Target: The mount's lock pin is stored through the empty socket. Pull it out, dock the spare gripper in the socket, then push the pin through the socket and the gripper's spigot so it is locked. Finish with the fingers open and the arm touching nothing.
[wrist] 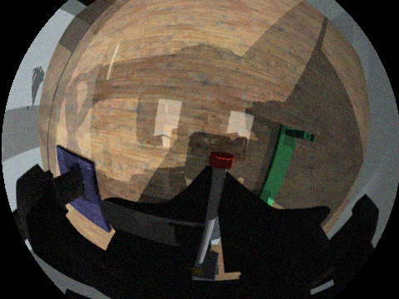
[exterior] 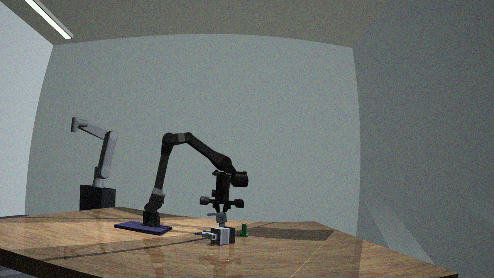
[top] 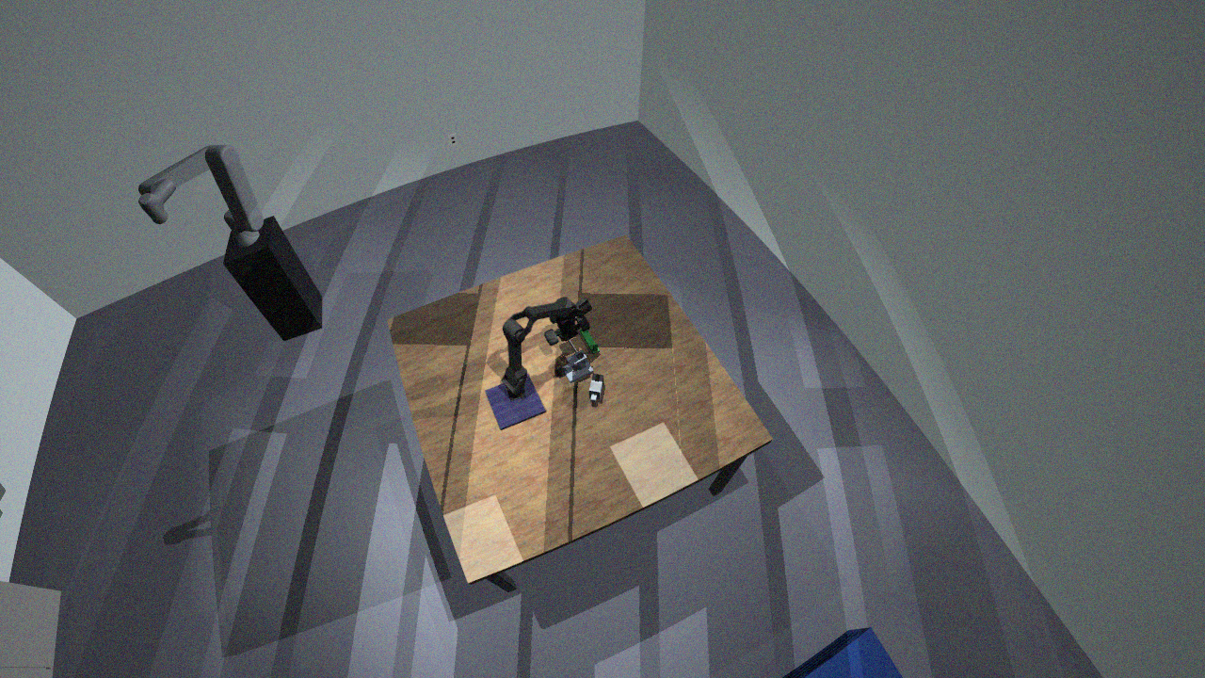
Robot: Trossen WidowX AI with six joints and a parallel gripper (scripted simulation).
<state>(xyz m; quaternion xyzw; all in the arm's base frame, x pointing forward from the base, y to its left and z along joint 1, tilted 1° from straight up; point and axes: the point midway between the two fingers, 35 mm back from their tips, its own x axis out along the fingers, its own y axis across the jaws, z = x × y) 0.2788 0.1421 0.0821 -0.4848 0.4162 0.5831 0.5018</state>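
Note:
My gripper (top: 572,339) (exterior: 221,211) (wrist: 213,171) points down and is shut on the lock pin. The pin (wrist: 214,199) has a red head beyond the fingertips and a grey shaft running back toward the mount. The grey mount (top: 576,368) (exterior: 221,219) stands on the table close to the fingers. Whether the pin's far end is inside the socket cannot be told. The spare gripper (top: 595,388) (exterior: 223,235), a white and black block with small jaws, lies on the table beside the mount, apart from it in the top view.
A green stand (top: 589,341) (exterior: 244,231) (wrist: 279,166) is close to my gripper. My arm's base is on a blue plate (top: 515,414) (exterior: 132,228) (wrist: 92,203). The wooden table (top: 538,489) (exterior: 310,259) carries all these. A second, grey arm (top: 232,185) (exterior: 107,152) stands off the table.

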